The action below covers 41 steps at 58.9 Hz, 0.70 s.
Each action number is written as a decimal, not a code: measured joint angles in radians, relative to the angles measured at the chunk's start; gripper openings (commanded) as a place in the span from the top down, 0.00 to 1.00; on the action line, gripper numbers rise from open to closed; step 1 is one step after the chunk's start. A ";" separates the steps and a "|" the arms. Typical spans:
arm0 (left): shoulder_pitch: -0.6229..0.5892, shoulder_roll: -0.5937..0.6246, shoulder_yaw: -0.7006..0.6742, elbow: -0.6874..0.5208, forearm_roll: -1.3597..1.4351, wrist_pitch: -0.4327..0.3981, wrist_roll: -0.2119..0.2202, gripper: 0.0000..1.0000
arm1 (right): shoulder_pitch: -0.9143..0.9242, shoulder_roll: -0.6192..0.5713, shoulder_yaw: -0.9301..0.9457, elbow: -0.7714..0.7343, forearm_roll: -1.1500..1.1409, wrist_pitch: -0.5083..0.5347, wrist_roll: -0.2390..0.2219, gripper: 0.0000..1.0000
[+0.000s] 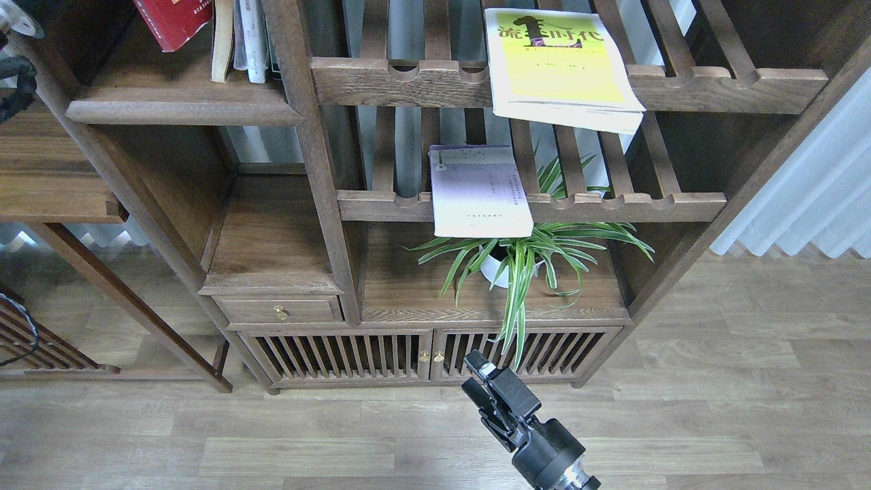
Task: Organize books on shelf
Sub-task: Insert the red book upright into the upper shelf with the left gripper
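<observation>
Nearest, low over the plank floor (680,422), one black arm comes up from the bottom edge, and I take it for the right one; its tool (484,381) hangs in front of the bookcase's slatted cabinet doors (340,354), touching nothing, and whether its fingers are spread or pressed together I cannot tell, seen dark and nearly end-on; the other arm's tool is out of sight. Behind the doors, a spider plant (524,252) in a white pot stands on the low board; just above it the pale lavender-white book (480,194) lies flat on the lower slatted rack (612,204), its near edge overhanging the notched rail; higher and further right, the yellow-green book (558,64) lies flat on the upper slatted rack (721,88), also jutting past the rail. Far back at upper left, the dark red book (173,20) leans on the solid shelf (184,109), beside the cream and white-spined books (241,41).
</observation>
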 measured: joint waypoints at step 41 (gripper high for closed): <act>-0.055 -0.047 0.074 0.110 0.023 0.000 -0.055 0.96 | 0.005 0.001 0.008 0.009 0.002 0.000 0.000 0.06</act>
